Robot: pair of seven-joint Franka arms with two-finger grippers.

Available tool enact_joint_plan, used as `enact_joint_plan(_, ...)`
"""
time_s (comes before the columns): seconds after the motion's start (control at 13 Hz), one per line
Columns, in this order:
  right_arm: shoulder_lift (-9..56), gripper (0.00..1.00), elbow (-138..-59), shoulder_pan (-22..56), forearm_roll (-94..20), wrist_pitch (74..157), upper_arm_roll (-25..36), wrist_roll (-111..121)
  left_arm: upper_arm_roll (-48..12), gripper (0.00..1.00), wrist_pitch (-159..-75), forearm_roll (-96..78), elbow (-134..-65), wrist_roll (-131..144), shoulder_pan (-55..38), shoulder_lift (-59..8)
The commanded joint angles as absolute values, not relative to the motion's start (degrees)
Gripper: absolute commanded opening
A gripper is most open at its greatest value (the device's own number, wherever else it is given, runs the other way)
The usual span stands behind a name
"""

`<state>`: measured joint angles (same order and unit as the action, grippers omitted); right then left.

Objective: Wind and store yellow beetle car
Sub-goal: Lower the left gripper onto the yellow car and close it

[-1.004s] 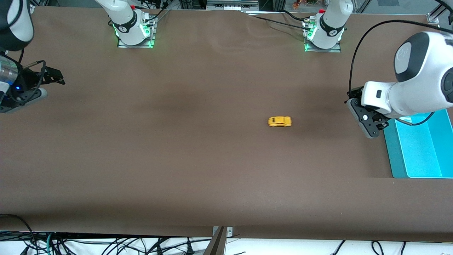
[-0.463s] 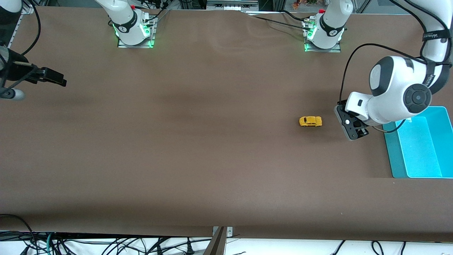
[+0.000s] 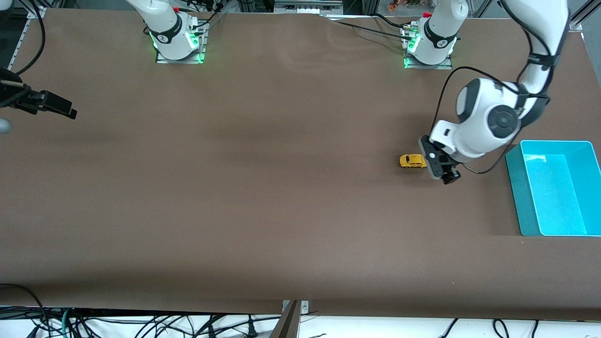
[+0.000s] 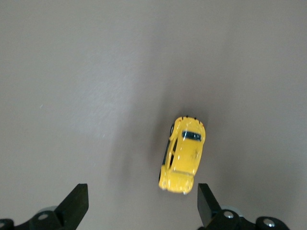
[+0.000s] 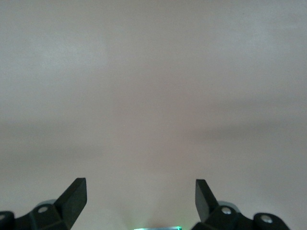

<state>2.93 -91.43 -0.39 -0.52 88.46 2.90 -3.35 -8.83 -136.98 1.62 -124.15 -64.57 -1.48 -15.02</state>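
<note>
- Your landmark is the teal bin [image 3: 516,197], sitting on the brown table [image 3: 263,211] at the left arm's end.
- The yellow beetle car [image 3: 412,161] rests on its wheels on the table, outside the bin and apart from it, toward the right arm's end from the bin's wall. Nothing touches it.
- In the left wrist view you see the car [image 4: 183,154] whole from above: yellow rounded body, dark windows, lying lengthwise between the two fingertips' lines but ahead of them.
- Your left gripper [image 3: 442,172] hangs above the table between the bin and the car, just beside the car. Its fingers [image 4: 73,203] are spread wide with nothing between them; the car is not gripped.
- Your right gripper [image 3: 52,105] is at the table's edge at the right arm's end, well apart from the bin and from the car. That arm is still moving slowly.
- In the right wrist view its fingers [image 5: 74,195] stand wide apart over bare table, holding nothing.
- The bin's inside shows as bare teal from the front view.
</note>
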Motion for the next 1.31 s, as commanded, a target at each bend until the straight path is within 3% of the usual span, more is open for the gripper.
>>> enact_joint_plan(0.0,3.0,1.0,-91.2,-0.4,-1.3,88.9,2.7,-4.3,-9.7,1.0,-144.6,5.0,-128.0,-65.2,-0.7,-16.6)
enact_joint_plan(0.31,3.1,1.0,-91.2,-0.4,-1.5,88.9,2.8,-4.1,-9.7,1.0,-152.1,8.3,-130.7,-65.2,-1.1,-20.3)
enact_joint_plan(0.62,3.2,1.0,-91.1,-0.4,-1.5,89.1,2.8,-4.0,-9.7,1.0,-154.1,8.3,-132.4,-65.1,-1.8,-20.5)
enact_joint_plan(1.24,3.3,1.0,-91.1,-0.5,-1.6,88.5,3.0,-3.9,-9.8,1.0,-151.3,8.3,-131.9,-65.7,-1.5,-18.3)
